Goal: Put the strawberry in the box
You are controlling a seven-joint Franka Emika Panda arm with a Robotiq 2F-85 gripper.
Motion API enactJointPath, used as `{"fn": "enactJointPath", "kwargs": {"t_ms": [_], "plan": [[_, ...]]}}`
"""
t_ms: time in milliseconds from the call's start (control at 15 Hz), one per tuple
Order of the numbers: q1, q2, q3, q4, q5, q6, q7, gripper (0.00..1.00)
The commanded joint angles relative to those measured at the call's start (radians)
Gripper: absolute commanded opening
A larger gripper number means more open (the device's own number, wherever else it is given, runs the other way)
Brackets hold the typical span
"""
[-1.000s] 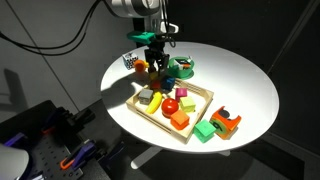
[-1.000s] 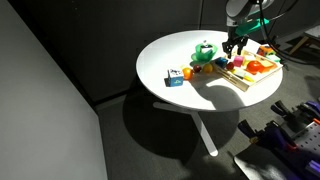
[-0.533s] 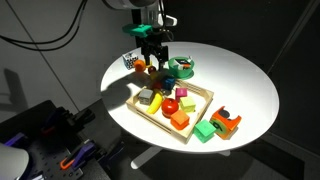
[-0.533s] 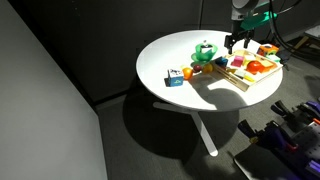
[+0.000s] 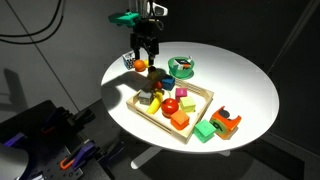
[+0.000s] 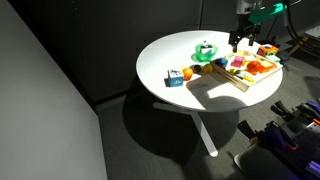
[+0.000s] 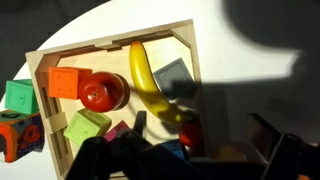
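Dark surroundings frame a round white table where the box sits crowded with toys. Over its far left corner hovers the gripper, jaws spread wide and empty, seemingly high enough to clear the low wall. What looks like the strawberry lies inside the box at the end of the banana, directly beneath the jaws.

Dark room; spotlit table, hard shadows, wrist view fairly sharp.
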Motion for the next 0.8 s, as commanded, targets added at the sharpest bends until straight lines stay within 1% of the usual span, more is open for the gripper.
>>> {"fn": "enactJointPath", "kwargs": {"t_ms": [0,467,600,733], "plan": [[-0.012,-0.092,0.023,-0.076,0.001,0.011,-0.077,1.00],[-0.014,-0.215,0.044,-0.175,0.023,0.110,-0.177,1.00],[-0.013,-0.245,0.045,-0.197,0.027,0.118,-0.184,1.00],[-0.011,-0.271,0.046,-0.208,0.033,0.091,-0.180,1.00]]}}
